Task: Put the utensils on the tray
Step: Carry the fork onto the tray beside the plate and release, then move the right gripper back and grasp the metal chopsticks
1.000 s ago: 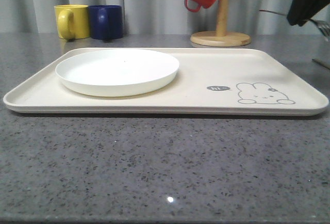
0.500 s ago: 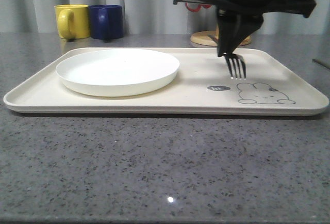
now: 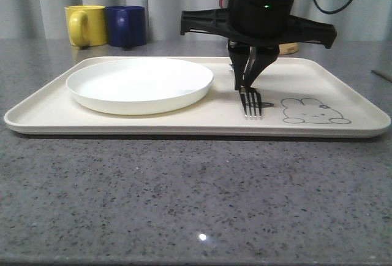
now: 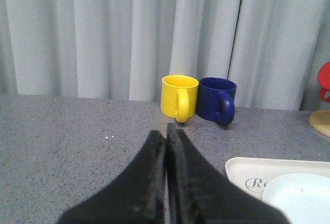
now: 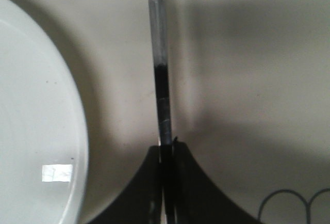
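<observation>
The slim shiny silver metal fork [image 3: 250, 101] is held nearly flat over the large flat cream rectangular tray [image 3: 343, 132], its tips at or just above the tray floor between the round white plate [image 3: 139, 84] and the grey rabbit drawing [image 3: 313, 111]; whether the tines already touch cannot be told. The right gripper [image 3: 246, 73] has its black fingers [image 5: 154, 182] pressed together on the fork's narrow handle, pinching it with no gap to spare. In the right wrist view the handle runs straight out from the fingertips over bare cream surface, with the plate's rim to one side and a curl of the rabbit's outline at the other.

As for progress, the first utensil looks carried to its place but not yet let go: it is held low and nearly flat, so it probably only needs releasing. No other cutlery lies on the tray, so by my reckoning most of the task remains.

The left gripper [image 4: 166, 146] hangs over grey speckled tabletop off to the left, on the near side of the tray's far left corner, its fingers closed together on nothing. Past it, toward the curtain, a yellow mug [image 4: 179, 96] and a dark blue mug [image 4: 217, 100] stand touching side by side.
</observation>
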